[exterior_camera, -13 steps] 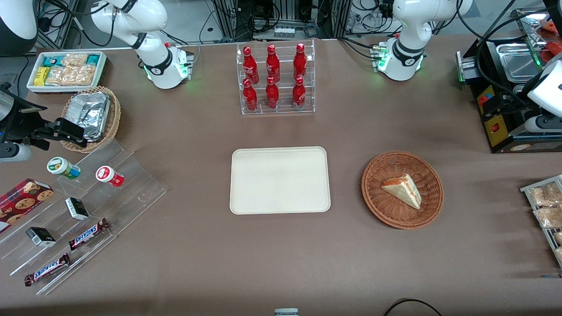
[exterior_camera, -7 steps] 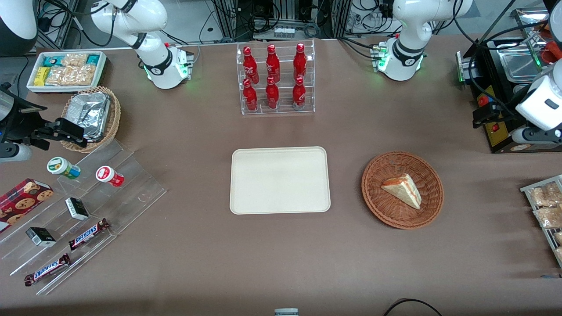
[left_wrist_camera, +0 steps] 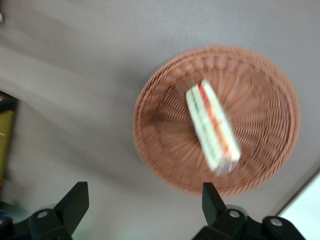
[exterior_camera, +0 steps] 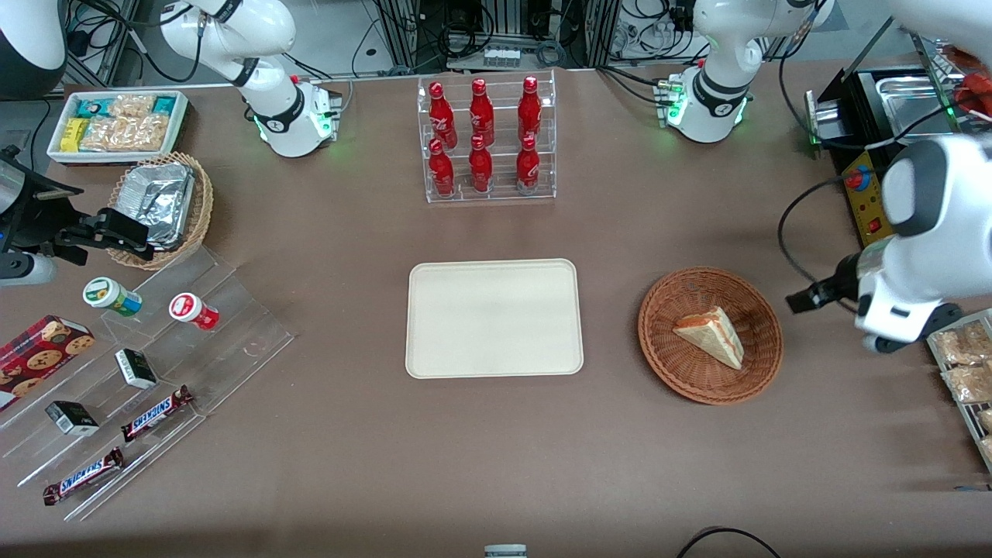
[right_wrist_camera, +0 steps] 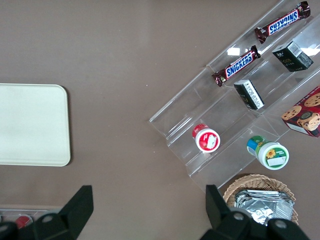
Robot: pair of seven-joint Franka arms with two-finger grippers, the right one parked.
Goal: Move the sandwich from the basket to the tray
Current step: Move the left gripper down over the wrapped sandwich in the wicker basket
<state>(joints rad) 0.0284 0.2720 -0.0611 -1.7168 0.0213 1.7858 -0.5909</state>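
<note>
Wicker basket point(exterior_camera: 710, 335) holds sandwich point(left_wrist_camera: 212, 126), long axis across finger gap; gripper point(left_wrist_camera: 145, 202) spread, empty, above table beside basket, toward working arm's end.

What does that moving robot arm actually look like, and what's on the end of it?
The working arm has rounded glossy white shells with a dark grey joint cap, a black cable looping alongside, and a green light at its base. Its gripper, poised above the table beside the basket, has two black wedge-shaped fingers, set wide open, on black mounts with small round screws.
</note>
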